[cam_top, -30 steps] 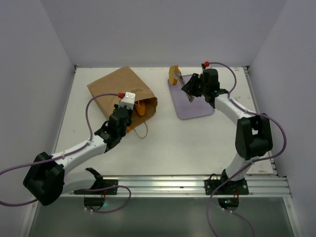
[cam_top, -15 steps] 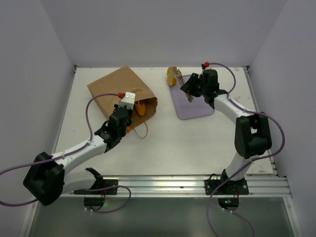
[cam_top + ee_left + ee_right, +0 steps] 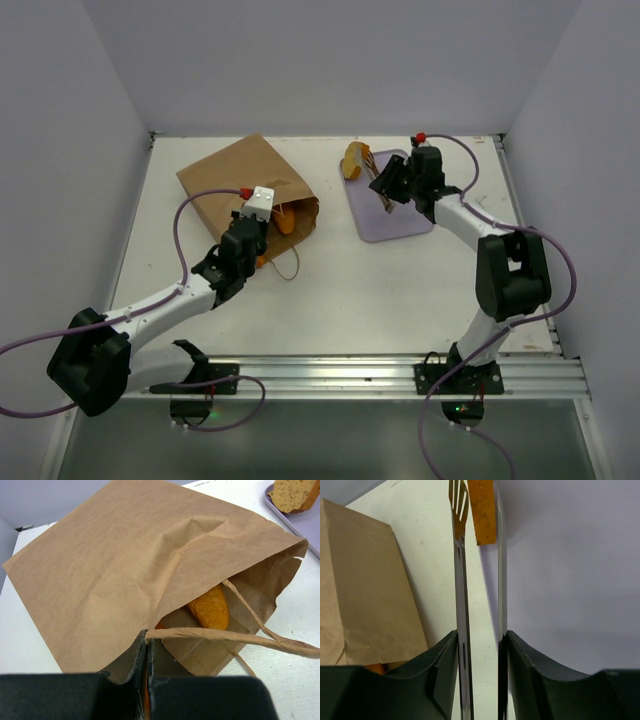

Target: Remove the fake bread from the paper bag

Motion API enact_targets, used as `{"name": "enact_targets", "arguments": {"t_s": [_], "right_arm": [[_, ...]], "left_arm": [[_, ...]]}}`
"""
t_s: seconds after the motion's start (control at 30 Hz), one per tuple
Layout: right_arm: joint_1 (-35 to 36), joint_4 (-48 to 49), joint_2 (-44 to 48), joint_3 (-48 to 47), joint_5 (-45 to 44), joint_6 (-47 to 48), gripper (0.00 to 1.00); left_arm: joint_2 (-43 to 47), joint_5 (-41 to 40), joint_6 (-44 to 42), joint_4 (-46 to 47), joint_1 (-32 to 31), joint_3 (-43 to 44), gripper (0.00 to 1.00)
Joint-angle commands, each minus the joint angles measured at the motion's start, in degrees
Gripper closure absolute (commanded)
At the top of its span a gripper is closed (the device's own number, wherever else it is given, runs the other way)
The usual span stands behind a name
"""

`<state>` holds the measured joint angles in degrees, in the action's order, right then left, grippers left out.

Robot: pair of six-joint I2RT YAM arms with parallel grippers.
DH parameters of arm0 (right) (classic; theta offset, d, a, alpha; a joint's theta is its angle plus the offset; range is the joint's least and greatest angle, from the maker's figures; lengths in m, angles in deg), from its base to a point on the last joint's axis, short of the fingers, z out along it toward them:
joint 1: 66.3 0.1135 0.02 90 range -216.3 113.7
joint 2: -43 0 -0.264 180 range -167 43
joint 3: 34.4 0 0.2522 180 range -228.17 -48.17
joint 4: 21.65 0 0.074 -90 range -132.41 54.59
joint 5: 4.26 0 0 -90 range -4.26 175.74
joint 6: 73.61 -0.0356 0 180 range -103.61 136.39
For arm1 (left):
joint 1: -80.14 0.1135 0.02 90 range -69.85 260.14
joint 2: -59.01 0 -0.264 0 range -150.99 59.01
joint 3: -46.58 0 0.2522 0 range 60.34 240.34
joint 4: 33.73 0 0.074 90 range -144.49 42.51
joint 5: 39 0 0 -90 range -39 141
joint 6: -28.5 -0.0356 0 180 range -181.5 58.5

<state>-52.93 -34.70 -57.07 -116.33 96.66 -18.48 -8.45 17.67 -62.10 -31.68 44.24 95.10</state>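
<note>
Setting the fake bread piece (image 3: 354,160) down cleanly looks like the step in hand. In the top view it sits at the far-left corner of the lavender tray (image 3: 400,228), between the tips of the tongs (image 3: 372,168) that the right end effector (image 3: 388,185) grips. The left end effector (image 3: 265,222) is at the mouth of the paper bag (image 3: 235,175).

The left wrist view shows that end effector clamped shut on the bag's lip, with another loaf (image 3: 210,607) lying just inside (probably the next to fetch).

The right wrist view shows the fingers (image 3: 440,670) pressing the tongs' two arms. Whether the tips pinch the piece I cannot tell. It is best to ease the squeeze slowly and then draw the tongs straight back, so the piece does not tip off the tray onto the tabletop (image 3: 330,290).
</note>
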Motion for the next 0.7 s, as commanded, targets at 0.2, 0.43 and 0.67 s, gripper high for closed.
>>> {"name": "enact_targets", "arguments": {"t_s": [0.2, 0.43, 0.67], "right_arm": [[-0.8, -1.4, 4.6, 0.0, -5.6, 2.8, 0.48], [-0.8, -3.0, 5.6, 0.2, -7.0, 3.2, 0.48], [-0.9, -3.4, 7.7, 1.4, -6.4, 3.5, 0.48]], "left_arm": [[1.4, 0.1, 1.5, 3.6, 0.2, -0.5, 1.0], [1.4, 0.3, 1.3, 3.6, 0.2, -0.5, 1.0], [1.4, 0.4, 1.4, 3.6, 0.1, -0.4, 1.0]]}}
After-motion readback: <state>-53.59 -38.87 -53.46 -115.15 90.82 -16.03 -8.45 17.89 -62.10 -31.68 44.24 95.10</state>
